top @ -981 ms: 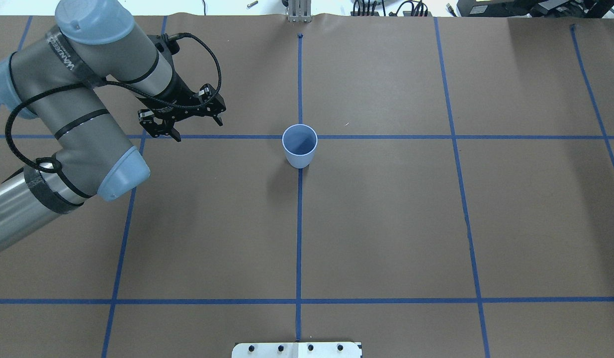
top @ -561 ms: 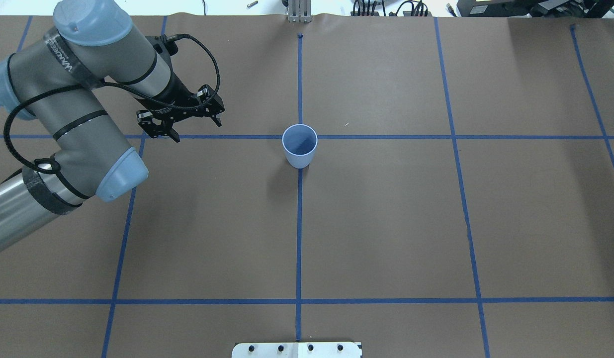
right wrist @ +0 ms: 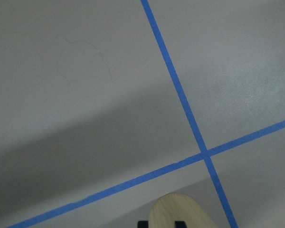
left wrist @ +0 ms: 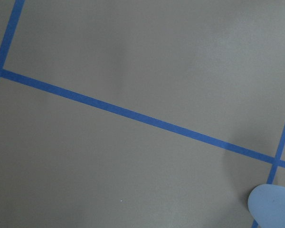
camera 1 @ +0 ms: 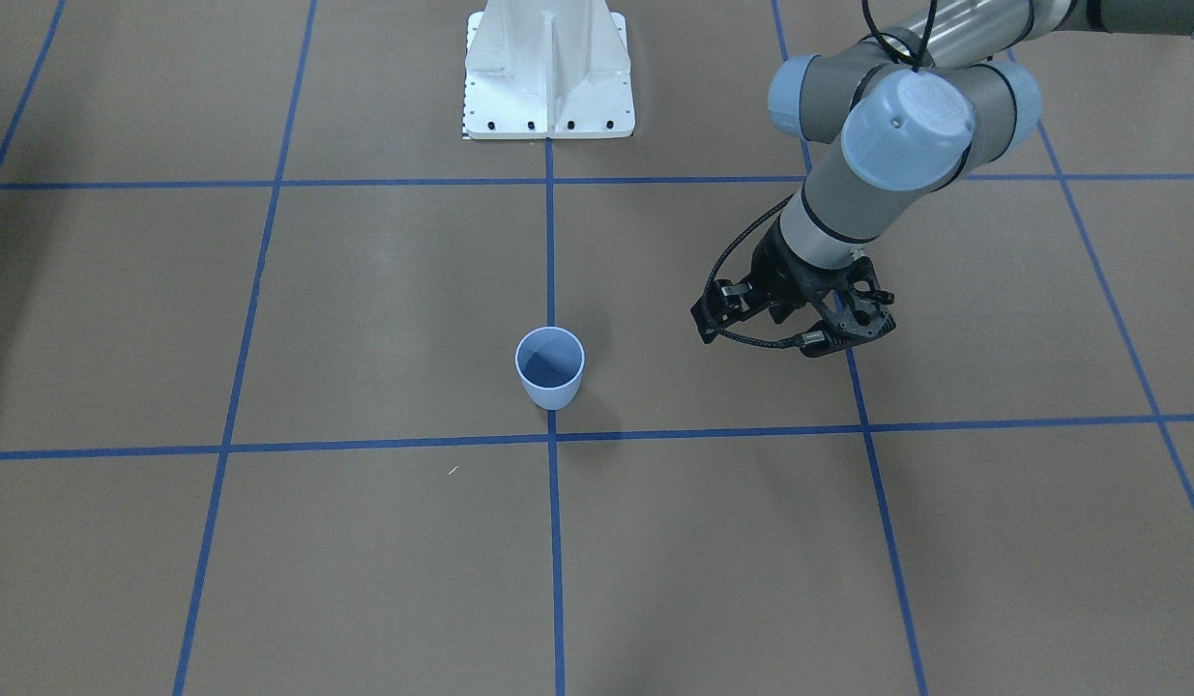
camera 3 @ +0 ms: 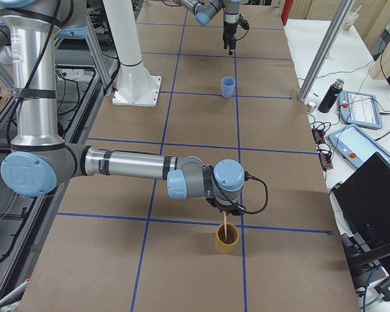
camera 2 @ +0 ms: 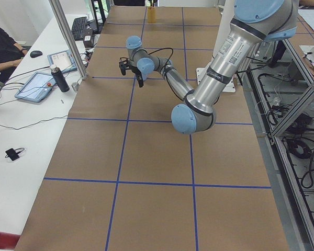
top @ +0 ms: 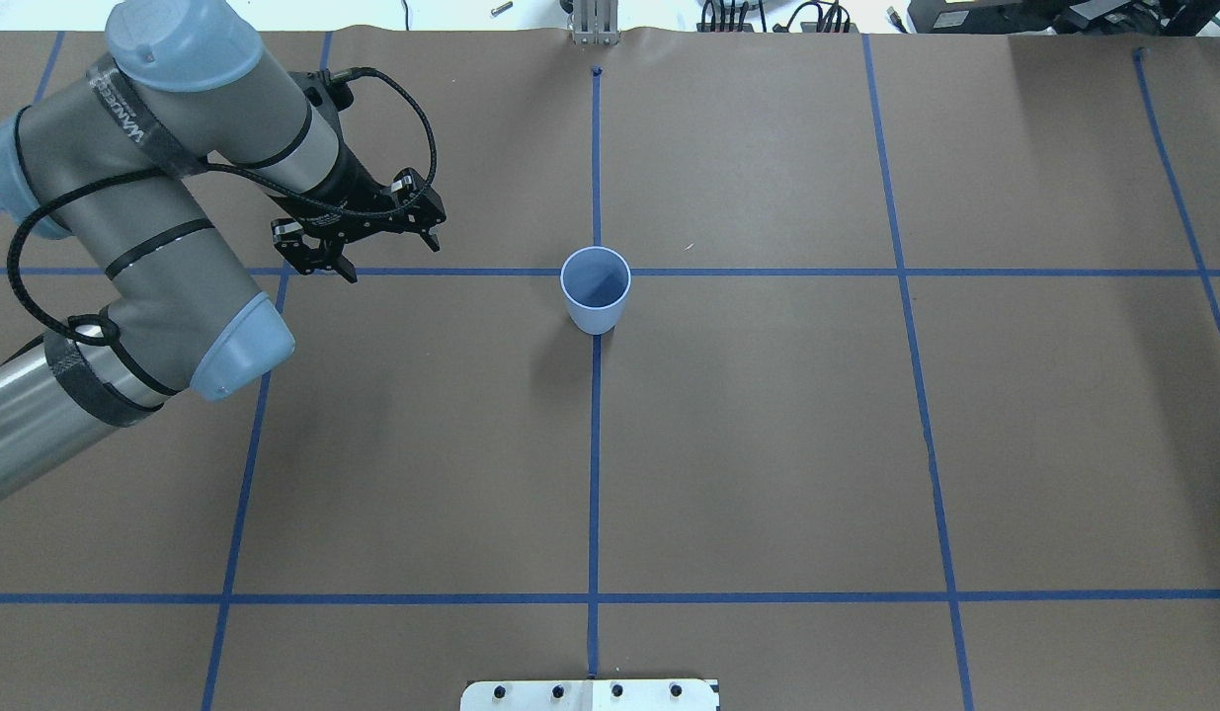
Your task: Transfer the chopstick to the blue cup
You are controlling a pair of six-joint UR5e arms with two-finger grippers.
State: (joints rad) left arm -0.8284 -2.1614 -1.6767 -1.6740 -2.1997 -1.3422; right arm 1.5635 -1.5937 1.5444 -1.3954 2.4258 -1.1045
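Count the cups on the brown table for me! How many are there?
2. The blue cup stands at the middle of the table; the tan cup, holding a chopstick, stands at the robot's right end.

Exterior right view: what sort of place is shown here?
Probably a robotics lab: a table covered in brown paper with a blue tape grid, robot arms mounted beside it, and a side bench with control tablets and cables.

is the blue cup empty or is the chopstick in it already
Empty: overhead, the inside of the blue cup is bare; the chopstick stands in the tan cup.
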